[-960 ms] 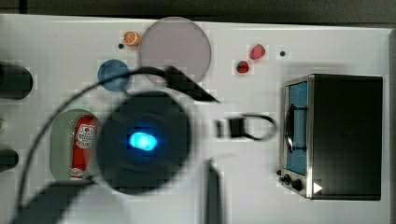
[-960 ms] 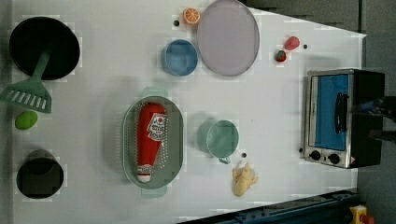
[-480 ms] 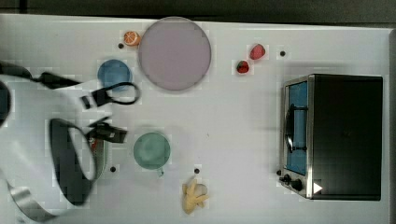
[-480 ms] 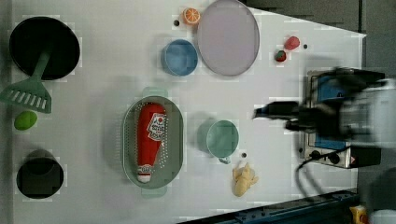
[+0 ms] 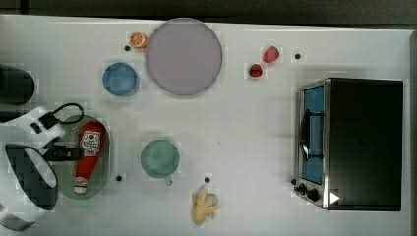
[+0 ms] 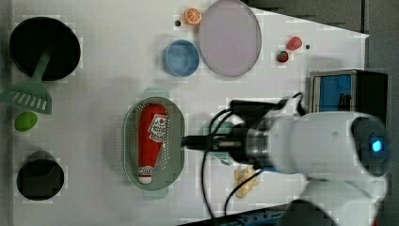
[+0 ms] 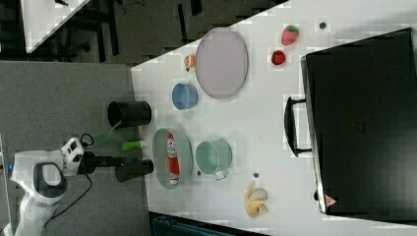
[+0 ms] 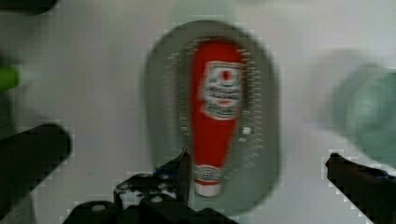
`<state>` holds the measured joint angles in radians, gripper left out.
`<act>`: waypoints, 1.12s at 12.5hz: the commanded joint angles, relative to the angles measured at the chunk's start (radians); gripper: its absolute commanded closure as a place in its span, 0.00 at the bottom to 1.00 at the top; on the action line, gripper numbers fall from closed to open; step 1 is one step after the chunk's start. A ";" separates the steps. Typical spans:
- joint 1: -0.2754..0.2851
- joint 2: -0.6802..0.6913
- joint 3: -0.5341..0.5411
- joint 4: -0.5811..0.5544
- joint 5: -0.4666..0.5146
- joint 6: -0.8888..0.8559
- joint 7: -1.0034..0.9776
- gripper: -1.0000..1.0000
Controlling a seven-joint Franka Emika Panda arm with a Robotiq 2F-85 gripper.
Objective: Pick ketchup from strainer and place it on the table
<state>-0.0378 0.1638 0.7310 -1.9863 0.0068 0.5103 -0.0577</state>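
The ketchup (image 5: 89, 153), a red squeeze bottle with a white cap and label, lies lengthwise in the pale green oval strainer (image 5: 107, 164) on the white table (image 5: 246, 123). In the left view the ketchup (image 6: 151, 141) fills the middle of the strainer (image 6: 129, 141). My gripper (image 6: 189, 140) hangs in the air over the strainer's edge, touching nothing. From the wrist I look down on the ketchup (image 8: 214, 121) and strainer (image 8: 161, 107), cap end nearest. The gripper (image 8: 259, 161) is open wide and empty. It also shows in the top view (image 5: 65, 153) and the right view (image 7: 111, 161).
A teal cup (image 5: 159, 158) stands close to the strainer, with a banana (image 5: 204, 205) beyond it. A blue bowl (image 5: 120, 79), a lilac plate (image 5: 184, 56), an orange half (image 5: 138, 40) and two strawberries (image 5: 270, 54) lie farther off. A toaster oven (image 5: 351, 142) occupies one end. Black cups (image 6: 40, 175) and a green spatula (image 6: 28, 96) flank the strainer.
The arm has swung across the table to the strainer and now hovers over it. The ketchup and strainer have not moved. The fingers stayed open.
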 commanded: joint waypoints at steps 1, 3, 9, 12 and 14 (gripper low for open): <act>-0.004 0.055 0.006 -0.046 -0.046 0.158 0.066 0.00; 0.000 0.103 0.004 -0.107 -0.090 0.273 0.069 0.00; 0.006 0.292 -0.007 -0.213 -0.115 0.585 0.069 0.00; 0.022 0.378 -0.030 -0.210 -0.117 0.624 0.069 0.00; 0.042 0.417 -0.055 -0.206 -0.121 0.669 0.069 0.00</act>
<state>-0.0102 0.5767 0.6782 -2.2070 -0.1129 1.1514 -0.0287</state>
